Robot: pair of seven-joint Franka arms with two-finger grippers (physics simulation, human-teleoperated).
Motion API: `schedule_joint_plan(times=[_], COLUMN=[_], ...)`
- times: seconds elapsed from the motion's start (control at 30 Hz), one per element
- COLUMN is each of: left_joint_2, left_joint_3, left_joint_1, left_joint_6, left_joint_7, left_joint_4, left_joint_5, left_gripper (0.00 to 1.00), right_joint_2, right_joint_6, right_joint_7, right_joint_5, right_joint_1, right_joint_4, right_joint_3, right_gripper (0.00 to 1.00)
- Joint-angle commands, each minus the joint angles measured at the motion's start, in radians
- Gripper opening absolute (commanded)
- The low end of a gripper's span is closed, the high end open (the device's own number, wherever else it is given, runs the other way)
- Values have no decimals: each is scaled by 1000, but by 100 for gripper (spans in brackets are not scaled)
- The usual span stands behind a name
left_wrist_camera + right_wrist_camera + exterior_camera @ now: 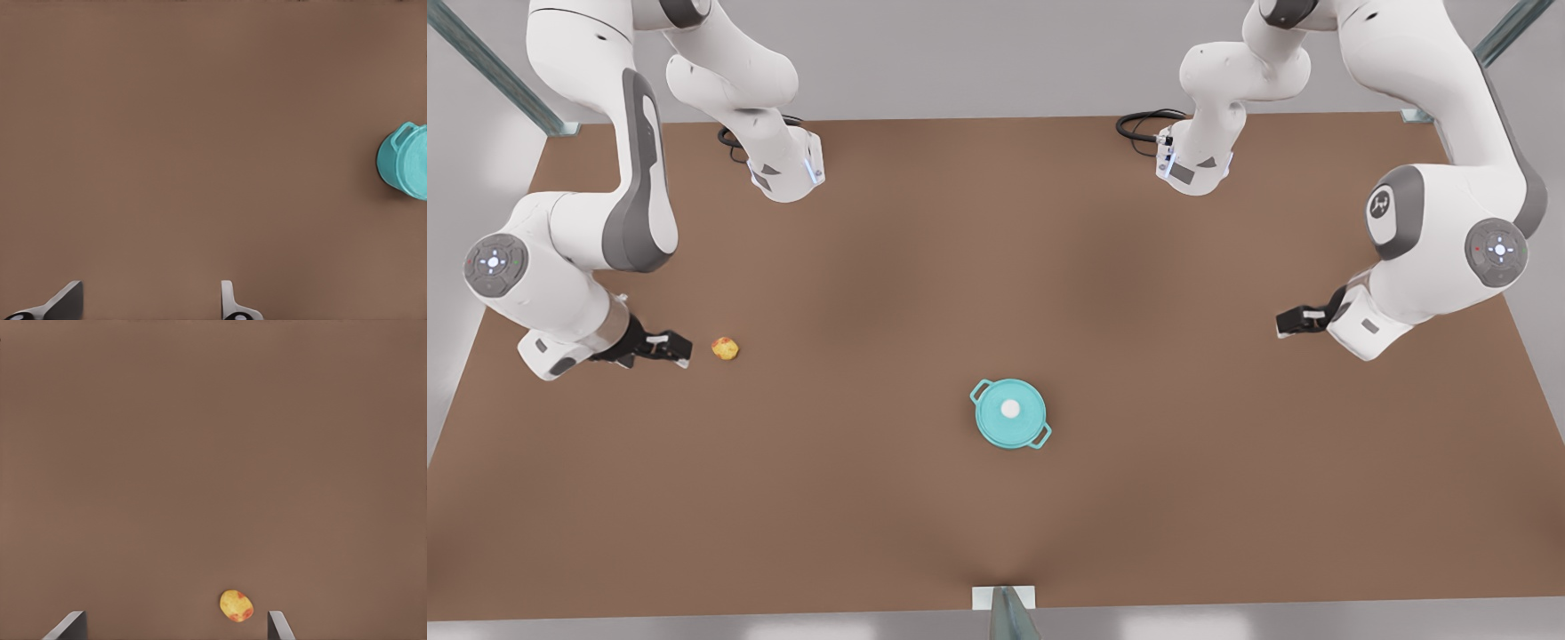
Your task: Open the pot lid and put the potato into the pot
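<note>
The teal pot (1040, 435) stands a little in front of the table's middle, and the pot lid (1010, 420) with its white knob lies flat on it. The potato (725, 348) lies on the table toward the front view's left. My right gripper (685, 351) hovers well above the table, open, the potato (236, 605) resting far below its fingers. My left gripper (1282, 322) waits at the front view's right, open, well away from the pot. The pot (403, 163) sits far off to one side of the left gripper (148, 303).
The brown table (996, 267) is bare between the potato and the pot. Black cables (1143, 124) lie by the arm bases at the back. A metal post (1009, 613) rises at the middle of the front edge.
</note>
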Motion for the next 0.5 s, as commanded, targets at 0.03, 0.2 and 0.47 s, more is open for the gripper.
schedule_joint_plan(times=[0.03,0.2,0.47], left_joint_2=[0,33,469], left_joint_3=[-31,-206,-227], left_joint_1=[-3,-114,-450], left_joint_6=[52,55,174], left_joint_7=[6,-356,-986], left_joint_4=[14,-6,447], left_joint_5=[5,65,117], left_gripper=[100,100,100], right_joint_2=[-1,1,-14], right_joint_6=[69,12,115], right_joint_7=[-5,-25,-230], right_joint_5=[-2,-28,-64], right_joint_1=[1,41,59], right_joint_4=[1,-22,-140], right_joint_3=[0,14,29], right_gripper=[100,100,100])
